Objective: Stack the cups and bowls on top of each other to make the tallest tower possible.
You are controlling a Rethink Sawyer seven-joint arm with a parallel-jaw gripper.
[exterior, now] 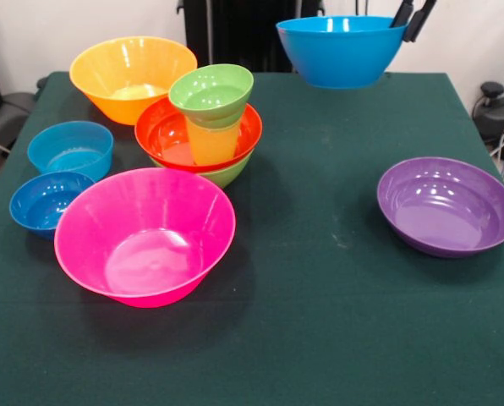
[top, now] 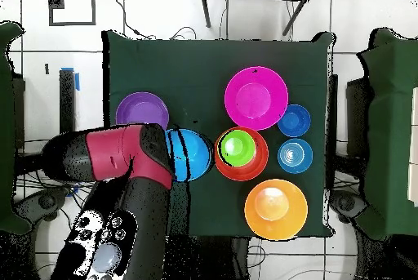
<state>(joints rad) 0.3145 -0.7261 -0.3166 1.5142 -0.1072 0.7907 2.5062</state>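
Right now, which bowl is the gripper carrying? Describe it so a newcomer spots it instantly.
Start at the green table and look above its far edge: a large blue bowl hangs in the air, clamped at its rim by the gripper. Unlike the two smaller blue bowls beside the pink bowl, it touches nothing.

A dark green table (exterior: 336, 321) carries, at frame left, an orange bowl (exterior: 132, 78), two blue bowls (exterior: 70, 148), a pink bowl (exterior: 145, 235) and the tower (exterior: 199, 135); a purple bowl (exterior: 447, 205) sits at right.
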